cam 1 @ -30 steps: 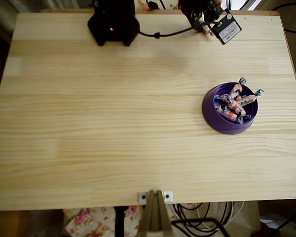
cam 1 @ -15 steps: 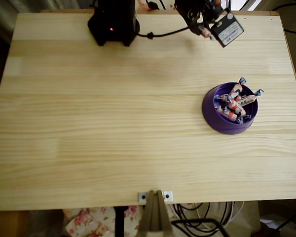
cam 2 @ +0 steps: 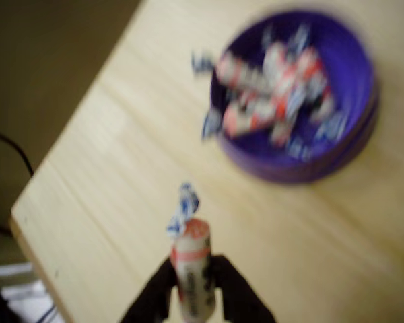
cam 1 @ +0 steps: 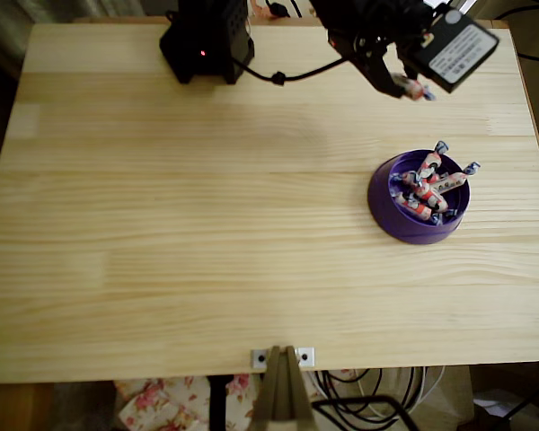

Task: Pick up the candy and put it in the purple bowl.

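My gripper is shut on a candy with a red and white wrapper and a blue twisted end that sticks out ahead of the fingers. In the overhead view the gripper hangs over the table's back right part with the candy at its tip. The purple bowl stands at the right of the table, in front of the gripper, and holds several more candies. The wrist view is blurred and shows the bowl ahead and to the right.
The arm's black base stands at the table's back edge, with a cable running to the arm. The table's right edge is close to the bowl. A clamp sits at the front edge.
The gripper has swung forward and to the right from the table's back edge toward the bowl, carrying the candy. The bowl and its candies have not moved.
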Controlling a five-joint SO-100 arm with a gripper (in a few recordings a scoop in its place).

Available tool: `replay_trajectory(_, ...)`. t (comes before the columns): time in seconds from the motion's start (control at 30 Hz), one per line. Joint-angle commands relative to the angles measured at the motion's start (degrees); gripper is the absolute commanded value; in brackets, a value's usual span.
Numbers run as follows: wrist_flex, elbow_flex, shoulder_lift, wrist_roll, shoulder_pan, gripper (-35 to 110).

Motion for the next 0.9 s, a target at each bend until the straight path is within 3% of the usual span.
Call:
replay_trajectory(0.0,-7.7,-6.3,-1.1,-3.7,2.1,0)
replay_trajectory(0.23,-16.3,-13.7,-14.9,-7.2,6.4,0)
replay_trajectory(0.37,-15.9,-20.7,-24.1,-8.0,8.5,0)
replay_trajectory(0.6,-22.4,-20.8,-29.7,-7.8,11.3,0)
replay_trajectory(0.87,-23.0,-19.9,-29.3,-6.5,11.6,1)
